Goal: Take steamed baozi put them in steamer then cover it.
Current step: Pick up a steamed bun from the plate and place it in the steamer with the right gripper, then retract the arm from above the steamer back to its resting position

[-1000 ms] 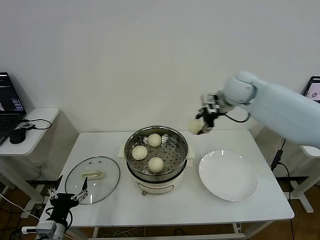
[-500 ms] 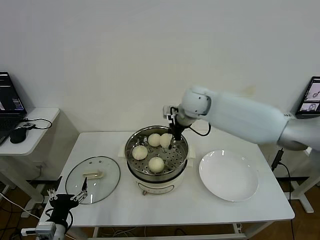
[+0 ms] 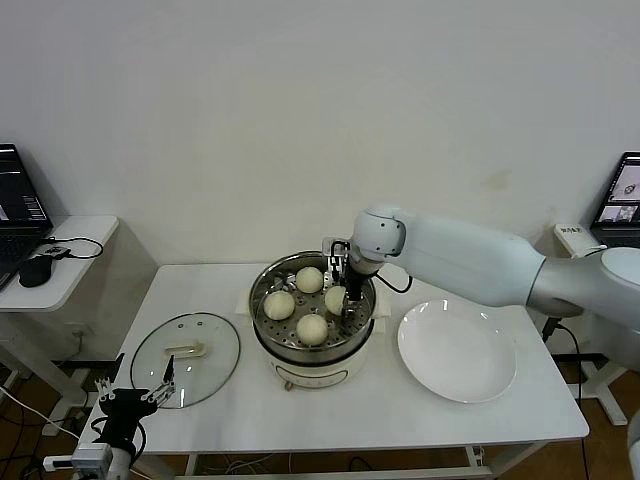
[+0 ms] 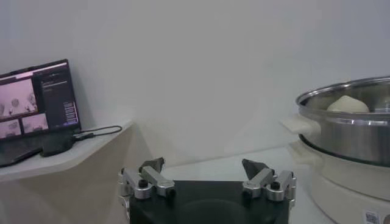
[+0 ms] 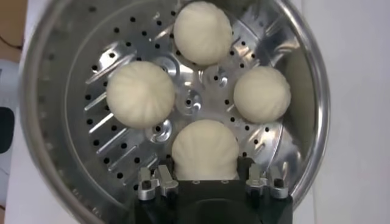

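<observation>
The steamer [image 3: 300, 352] stands mid-table, a shiny pot on a cream base. Three baozi [image 3: 309, 279] [image 3: 279, 304] [image 3: 312, 328] lie on its perforated tray. My right gripper [image 3: 343, 297] reaches down into the pot and is shut on the fourth baozi [image 3: 334, 298] at tray level. In the right wrist view this baozi [image 5: 205, 149] sits between the fingers of my right gripper [image 5: 206, 161], beside the other three [image 5: 141, 93]. The cover [image 3: 185, 358] lies flat on the table left of the steamer. My left gripper [image 3: 133, 393] is open and empty, low at the table's front left corner.
An empty white plate [image 3: 457, 350] lies right of the steamer. A side desk with a laptop and mouse [image 3: 35, 268] stands at the far left. In the left wrist view the steamer [image 4: 353, 131] is off to one side of my left gripper [image 4: 203, 167].
My right arm carried the baozi from above the plate side leftward over the steamer and lowered it onto the tray. The left arm has not moved.
</observation>
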{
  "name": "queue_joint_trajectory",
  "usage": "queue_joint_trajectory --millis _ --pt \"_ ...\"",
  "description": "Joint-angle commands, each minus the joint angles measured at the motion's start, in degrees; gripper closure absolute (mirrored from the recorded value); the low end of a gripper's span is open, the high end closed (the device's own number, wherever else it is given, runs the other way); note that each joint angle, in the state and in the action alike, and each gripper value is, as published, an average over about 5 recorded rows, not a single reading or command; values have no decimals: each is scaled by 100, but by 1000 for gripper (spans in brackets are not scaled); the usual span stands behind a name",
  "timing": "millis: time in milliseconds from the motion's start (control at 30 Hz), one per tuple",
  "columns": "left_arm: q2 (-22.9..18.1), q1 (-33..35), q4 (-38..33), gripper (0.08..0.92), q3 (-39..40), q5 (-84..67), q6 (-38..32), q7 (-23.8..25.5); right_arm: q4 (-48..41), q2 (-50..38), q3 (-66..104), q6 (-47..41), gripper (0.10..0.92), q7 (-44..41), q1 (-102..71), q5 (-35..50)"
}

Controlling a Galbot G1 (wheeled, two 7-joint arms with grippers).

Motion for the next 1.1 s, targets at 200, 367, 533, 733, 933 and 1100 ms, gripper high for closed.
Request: queue_joint_trajectory --millis 200,367,533,733,933,1100 --pt "33 -19 23 177 8 4 16 9 -104 17 445 155 381 -134 -203 -484" --pt "41 -45 36 177 28 0 28 11 144 -258 728 332 259 -339 69 -615" --pt "45 -83 88 177 38 -19 22 10 835 -916 1027 352 205 -221 142 -493" --pt "58 -132 158 177 42 -37 10 7 1943 -1840 1759 395 203 1526 -544 209" --pt "58 -179 242 177 53 -48 17 -16 2660 -2637 3632 1462 203 3736 -2950 348" --pt "47 -199 307 177 89 -43 39 -42 2742 -2564 5698 2869 202 4504 -5391 -373"
